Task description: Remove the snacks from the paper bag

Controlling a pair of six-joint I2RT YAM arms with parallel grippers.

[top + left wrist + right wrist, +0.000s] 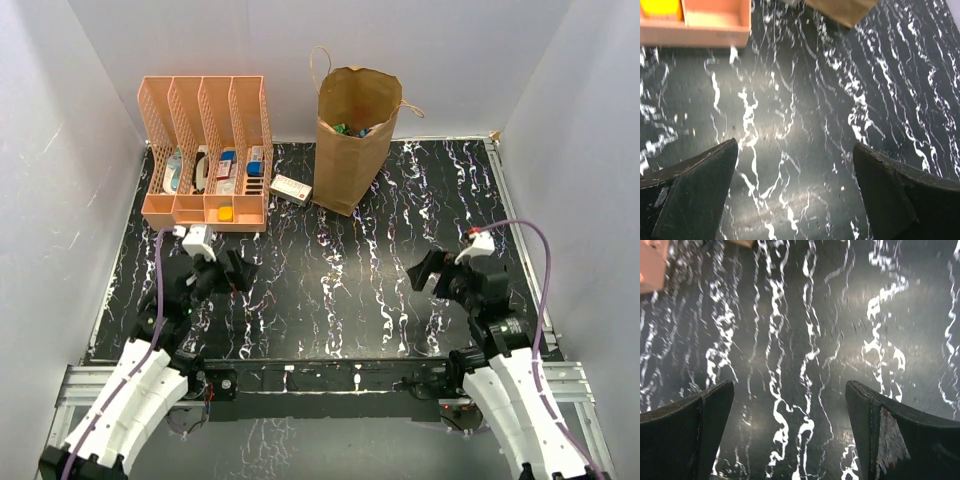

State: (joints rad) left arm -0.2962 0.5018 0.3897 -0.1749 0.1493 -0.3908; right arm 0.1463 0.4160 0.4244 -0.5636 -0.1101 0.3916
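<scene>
Paper bag [352, 150] at twelve o'clock, snacks [351, 128] apparently inside. Left gripper [795, 192] and right gripper [790, 432], jaws spread and empty: the right should hold its right rim, the left descend through its mouth.

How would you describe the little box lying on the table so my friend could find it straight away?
At the far side of the black marbled table, an orange rack stands left of a tall brown paper bag. In the gap between them a small white box lies flat on the tabletop. Unlike the other little boxes, it sits outside the rack.
</scene>
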